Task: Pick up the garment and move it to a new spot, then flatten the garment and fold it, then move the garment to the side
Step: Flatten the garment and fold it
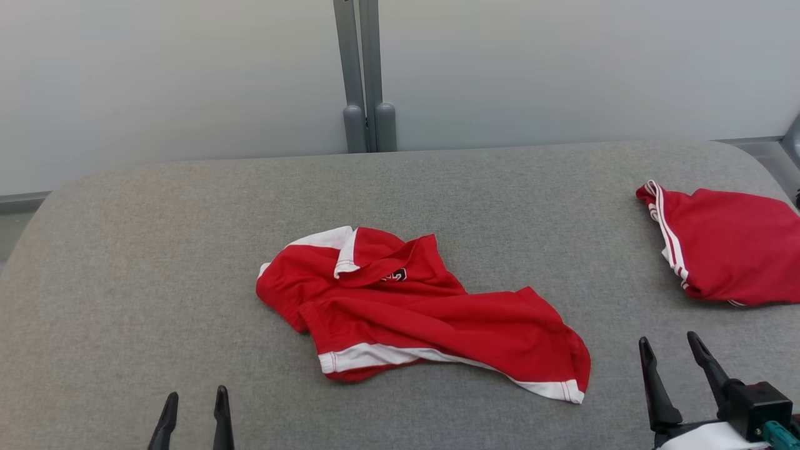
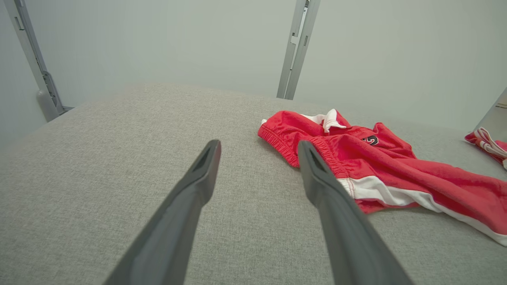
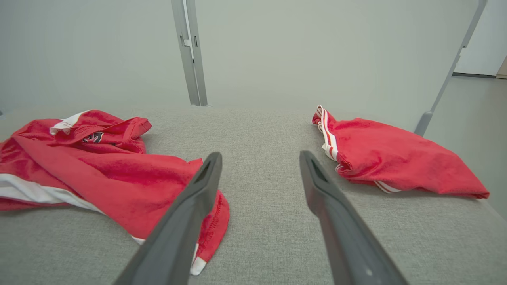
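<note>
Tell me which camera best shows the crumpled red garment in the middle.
The head view: the crumpled garment lies whole and unobstructed, seen from above. The left wrist view shows it low and side-on, cut off at the right edge; the right wrist view cuts it at the left edge.

Wide open grey woven-fabric tabletop (image 1: 125, 281) on the left, from near edge to far edge. Blocked mid-table by a crumpled red cloth garment with white bands (image 1: 412, 312). Bare strip between that and a folded red cloth garment with white stripes (image 1: 731, 244) at the far right edge. Closed off beyond the far edge by twin grey metal posts (image 1: 365, 75) and a pale wall (image 1: 156, 81).
</note>
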Motion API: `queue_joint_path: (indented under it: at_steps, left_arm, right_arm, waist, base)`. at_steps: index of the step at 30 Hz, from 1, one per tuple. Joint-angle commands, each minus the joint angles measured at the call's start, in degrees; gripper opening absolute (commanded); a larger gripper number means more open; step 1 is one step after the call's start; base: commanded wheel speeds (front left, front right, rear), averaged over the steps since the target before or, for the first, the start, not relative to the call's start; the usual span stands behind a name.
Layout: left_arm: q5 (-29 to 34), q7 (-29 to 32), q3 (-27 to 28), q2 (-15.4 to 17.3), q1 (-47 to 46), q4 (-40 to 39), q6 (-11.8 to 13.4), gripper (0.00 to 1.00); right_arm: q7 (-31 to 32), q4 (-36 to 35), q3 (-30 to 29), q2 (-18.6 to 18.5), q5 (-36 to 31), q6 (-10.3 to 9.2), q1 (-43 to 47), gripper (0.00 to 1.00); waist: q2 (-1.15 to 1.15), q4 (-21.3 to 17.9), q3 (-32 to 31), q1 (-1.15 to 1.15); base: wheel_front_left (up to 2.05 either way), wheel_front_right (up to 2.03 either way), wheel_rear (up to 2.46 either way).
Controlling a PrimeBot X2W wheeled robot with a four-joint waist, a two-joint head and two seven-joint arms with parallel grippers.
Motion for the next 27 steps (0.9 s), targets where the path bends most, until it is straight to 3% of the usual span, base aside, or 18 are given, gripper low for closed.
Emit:
queue_joint_path:
  at_steps: [1,5,8,12,18,27]
  left_arm:
    - [-0.7,0.0,-1.2,0.0,-1.5,0.3,-0.4,1.0]
    - [-3.3,2.3,-5.3,0.0,-4.4,2.0,-0.4,1.0]
    - [-4.8,9.3,-8.4,0.1,-7.0,3.5,-0.4,1.0]
    - [-6.5,17.9,-11.5,0.8,-10.6,6.4,-0.4,1.0]
    - [-9.3,21.8,-13.4,1.8,-14.8,10.1,-0.4,1.0]
    - [-13.3,22.4,-15.9,3.4,-20.1,13.2,-0.4,1.0]
  right_arm:
    - [-0.2,0.5,1.4,-0.5,1.8,-0.06,-0.8,1.0]
    - [7.6,1.7,9.8,-5.1,8.7,-0.06,-2.4,1.0]
    - [16.2,0.1,15.7,-9.6,12.9,-0.07,-3.2,1.0]
    - [23.4,-0.1,18.5,-11.1,15.3,-0.03,-5.2,1.0]
    - [27.5,4.5,20.4,-9.0,16.9,-0.03,-8.6,1.0]
    - [27.0,9.2,19.3,-6.1,16.6,-0.04,-12.4,1.0]
  waist:
    - [0.0,0.1,0.3,0.0]
    - [0.0,0.0,1.2,0.0]
    - [0.0,0.1,2.3,0.0]
    - [0.0,-0.4,4.7,0.0]
    - [0.0,-1.4,7.0,0.0]
    - [0.0,-2.0,9.5,0.0]
  base:
    - [0.0,0.0,0.0]
    - [0.0,0.0,0.0]
    - [0.0,0.0,0.0]
    - [0.0,0.0,0.0]
    - [0.0,0.0,0.0]
    - [0.0,0.0,0.0]
